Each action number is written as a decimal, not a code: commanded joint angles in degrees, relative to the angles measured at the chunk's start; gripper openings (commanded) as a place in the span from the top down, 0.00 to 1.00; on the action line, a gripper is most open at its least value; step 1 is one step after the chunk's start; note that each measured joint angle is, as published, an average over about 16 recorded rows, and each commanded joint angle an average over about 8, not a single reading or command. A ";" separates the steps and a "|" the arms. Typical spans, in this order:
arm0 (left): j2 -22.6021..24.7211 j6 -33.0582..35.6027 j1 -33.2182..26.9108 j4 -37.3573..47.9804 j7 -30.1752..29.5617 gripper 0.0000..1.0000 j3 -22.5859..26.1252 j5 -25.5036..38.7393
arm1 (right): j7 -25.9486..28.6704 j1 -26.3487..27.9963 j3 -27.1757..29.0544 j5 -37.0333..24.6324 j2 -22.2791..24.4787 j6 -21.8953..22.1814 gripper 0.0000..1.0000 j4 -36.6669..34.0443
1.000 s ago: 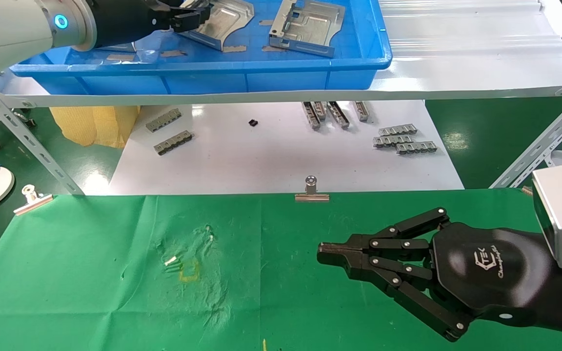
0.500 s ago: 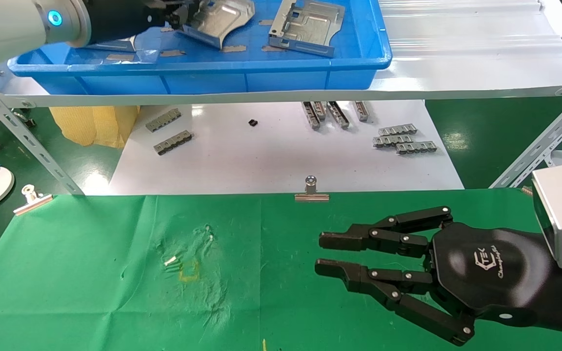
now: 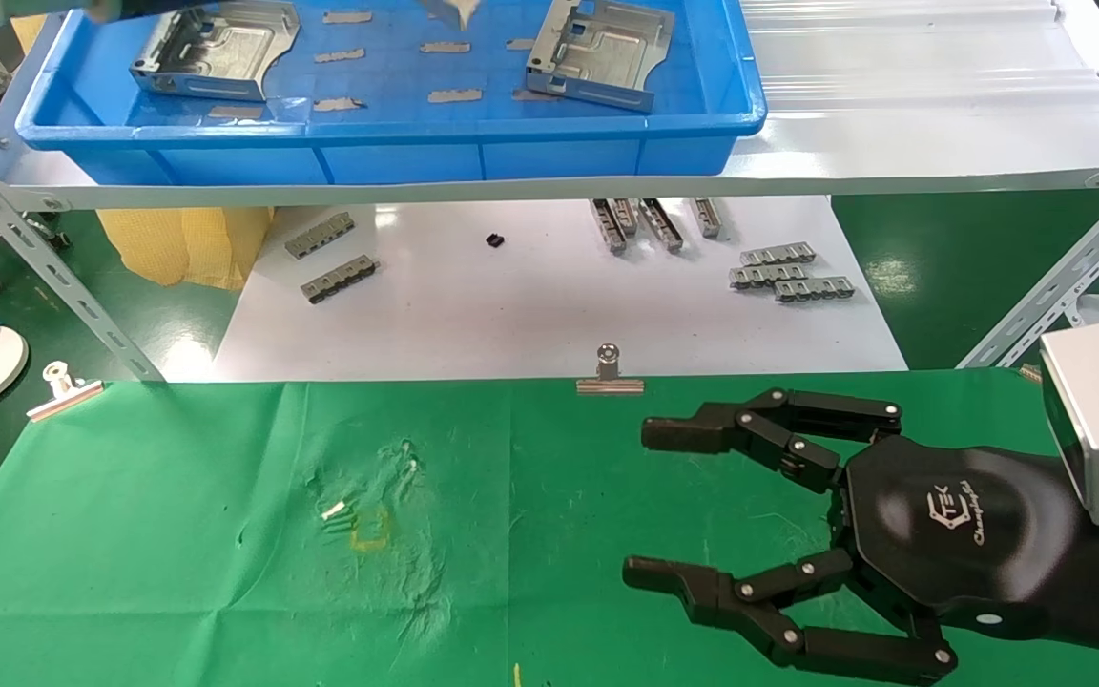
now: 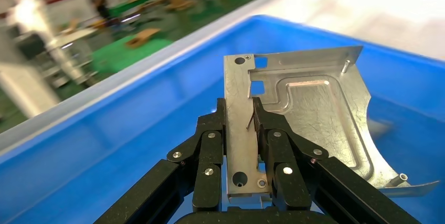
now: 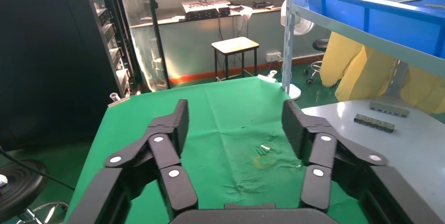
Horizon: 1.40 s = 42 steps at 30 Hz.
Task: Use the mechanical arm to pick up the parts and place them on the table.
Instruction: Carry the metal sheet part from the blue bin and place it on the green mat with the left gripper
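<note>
In the left wrist view my left gripper (image 4: 240,124) is shut on the folded rim of a silvery part (image 4: 315,114) and holds it above the blue tray (image 4: 105,145). In the head view only the held part's lower corner (image 3: 451,9) shows at the top edge; the left arm is almost out of view. Two more parts (image 3: 216,46) (image 3: 602,48) lie in the tray (image 3: 416,153). My right gripper (image 3: 640,503) is wide open and empty well above the green table (image 3: 177,534); it also shows in the right wrist view (image 5: 233,124).
The tray stands on a white metal shelf (image 3: 893,114) with slanted struts at both sides. Below lies a white board (image 3: 511,305) with small grey notched bars (image 3: 788,272). Binder clips (image 3: 610,374) hold the cloth's far edge. Grey tape bits (image 3: 454,95) lie in the tray.
My left gripper has lifted the part up out of the tray and left the head view. My right gripper has gone from shut to wide open.
</note>
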 commanded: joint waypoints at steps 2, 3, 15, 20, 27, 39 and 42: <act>-1.57 6.37 0.07 -0.52 2.31 1.00 -0.50 -0.93 | 0.00 0.00 0.00 0.00 0.00 0.00 0.00 0.00; -2.24 9.02 0.27 -0.67 3.08 1.00 -0.71 -1.32 | 0.00 0.00 0.00 0.00 0.00 0.00 0.00 0.00; -9.46 29.93 6.05 -7.01 10.48 1.00 0.13 -4.50 | 0.00 0.00 0.00 0.00 0.00 0.00 0.00 0.00; -15.49 30.25 12.86 -18.27 12.15 1.00 4.18 -8.61 | 0.00 0.00 -0.01 0.00 0.00 0.00 0.00 0.00; -22.32 29.32 20.43 -27.26 16.13 1.00 12.87 -11.24 | 0.00 0.00 -0.01 0.01 0.00 0.00 0.00 0.00; -18.71 26.61 22.73 -14.73 30.10 1.00 20.05 -5.14 | -0.01 0.00 -0.01 0.01 0.00 0.00 0.00 0.00; -17.38 25.80 23.00 -11.55 33.15 0.71 20.52 -4.39 | -0.01 0.00 -0.01 0.01 0.00 0.00 0.00 0.00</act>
